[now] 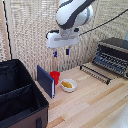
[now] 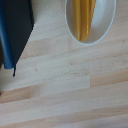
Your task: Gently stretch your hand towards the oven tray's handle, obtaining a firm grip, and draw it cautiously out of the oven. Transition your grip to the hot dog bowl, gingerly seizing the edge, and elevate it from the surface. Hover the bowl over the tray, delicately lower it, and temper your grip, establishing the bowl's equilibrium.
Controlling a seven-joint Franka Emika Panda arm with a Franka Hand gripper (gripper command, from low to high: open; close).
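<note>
Hovering above the hot dog bowl [image 1: 68, 85], your gripper [image 1: 61, 52] points down, fingers spread and empty; bare table [image 1: 95, 102] lies between bowl and oven tray [image 1: 96, 73].

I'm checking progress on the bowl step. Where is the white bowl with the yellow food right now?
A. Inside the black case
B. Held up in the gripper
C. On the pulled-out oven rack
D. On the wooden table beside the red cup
D: the bowl rests on the table next to the red cup, with the gripper above it.
</note>
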